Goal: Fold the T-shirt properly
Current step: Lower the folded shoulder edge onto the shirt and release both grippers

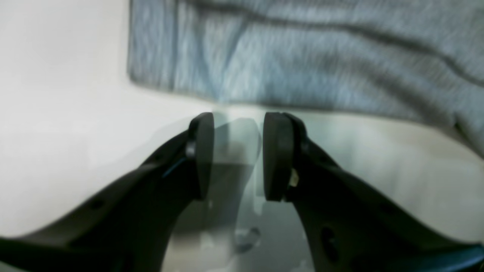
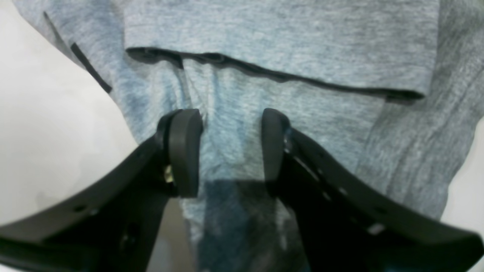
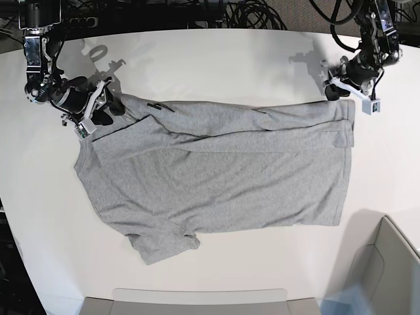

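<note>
Fingers of the right gripper point(image 2: 230, 151) stand spread above grey cloth, nothing pinched between them, at the shoulder end of the T-shirt point(image 3: 216, 177). The left gripper point(image 1: 236, 155) is likewise parted and empty, poised over bare table point(image 3: 210, 62) just short of the shirt's hem edge, at the garment's opposite end.

The T-shirt lies flat across the white table between the two arms, its far long side already turned over onto the body in a narrow band, one sleeve lying spread at the near side. No lettering shows.

Judged from its wrinkles and limp folded edge, the shirt is light, soft cotton that will sag and drape rather than hold shape, and is not fragile. Thin layers may slip apart, so a pinch probably needs to catch both layers at the folded edge. The likeliest holds look to be the far shoulder corner beneath the right gripper and the far hem corner beside the left, lifted together to keep the cloth taut.
</note>
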Tool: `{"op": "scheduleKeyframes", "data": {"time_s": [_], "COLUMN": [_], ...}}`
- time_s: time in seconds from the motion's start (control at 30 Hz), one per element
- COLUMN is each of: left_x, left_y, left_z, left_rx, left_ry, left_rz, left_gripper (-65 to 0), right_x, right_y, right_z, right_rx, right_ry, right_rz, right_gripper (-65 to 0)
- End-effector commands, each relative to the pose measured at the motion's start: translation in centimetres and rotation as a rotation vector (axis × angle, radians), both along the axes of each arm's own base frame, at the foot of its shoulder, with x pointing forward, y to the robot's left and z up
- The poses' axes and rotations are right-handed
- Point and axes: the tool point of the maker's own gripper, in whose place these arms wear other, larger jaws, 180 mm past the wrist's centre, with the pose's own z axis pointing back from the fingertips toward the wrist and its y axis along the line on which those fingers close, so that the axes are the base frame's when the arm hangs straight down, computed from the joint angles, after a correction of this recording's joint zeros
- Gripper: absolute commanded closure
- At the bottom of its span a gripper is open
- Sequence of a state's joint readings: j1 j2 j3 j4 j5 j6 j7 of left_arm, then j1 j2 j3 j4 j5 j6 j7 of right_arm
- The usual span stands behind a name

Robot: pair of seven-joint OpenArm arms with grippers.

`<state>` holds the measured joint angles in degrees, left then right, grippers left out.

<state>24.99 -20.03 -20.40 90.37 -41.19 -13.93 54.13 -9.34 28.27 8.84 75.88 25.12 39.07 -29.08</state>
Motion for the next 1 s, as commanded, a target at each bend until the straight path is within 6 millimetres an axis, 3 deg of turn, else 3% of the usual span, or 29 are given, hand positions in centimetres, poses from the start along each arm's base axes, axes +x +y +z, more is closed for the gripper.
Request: {"op": "scheduleKeyframes", "data": {"time_s": [0.0, 0.13, 0.27, 0.33, 0.53, 0.67, 0.8, 0.97], "left_x": [-3.9, -1.6, 1.1, 3.9, 9.0, 9.8, 9.0, 9.0], "left_y": [0.2, -1.1, -0.6, -0.4, -1.1, -0.5, 1.1, 1.1], "left_z": [-1.2, 3.0, 7.4, 9.6, 12.9, 14.9, 15.0, 15.0], "left_rx": [0.028, 0.078, 0.133, 0.148, 0.128, 0.152, 0.146, 0.146], "left_ry": [0.164, 0.038, -0.115, -0.209, -0.298, -0.358, -0.372, -0.372], "left_rz": [-0.021, -0.1, -0.066, -0.056, -0.072, -0.051, 0.047, 0.046], "left_gripper": [-23.0, -23.0, -23.0, -23.0, -23.0, -23.0, -23.0, -23.0], "right_x": [-3.4, -2.8, -1.8, -1.7, -0.8, -0.9, -1.0, -1.0], "right_y": [-2.7, -4.3, -5.6, -5.6, -4.6, -3.8, -3.9, -3.9], "right_z": [-2.5, -1.4, -0.6, -0.5, -0.3, -0.5, -0.7, -0.7], "right_rx": [-0.153, -0.162, -0.168, -0.167, -0.138, -0.118, -0.118, -0.118], "right_ry": [0.139, 0.106, 0.078, 0.072, 0.052, 0.051, 0.058, 0.058], "right_rz": [0.042, -0.013, -0.054, -0.056, -0.066, -0.066, -0.069, -0.069], "right_gripper": [-26.7, -26.7, -26.7, -26.7, -26.7, -26.7, -26.7, -26.7]}}
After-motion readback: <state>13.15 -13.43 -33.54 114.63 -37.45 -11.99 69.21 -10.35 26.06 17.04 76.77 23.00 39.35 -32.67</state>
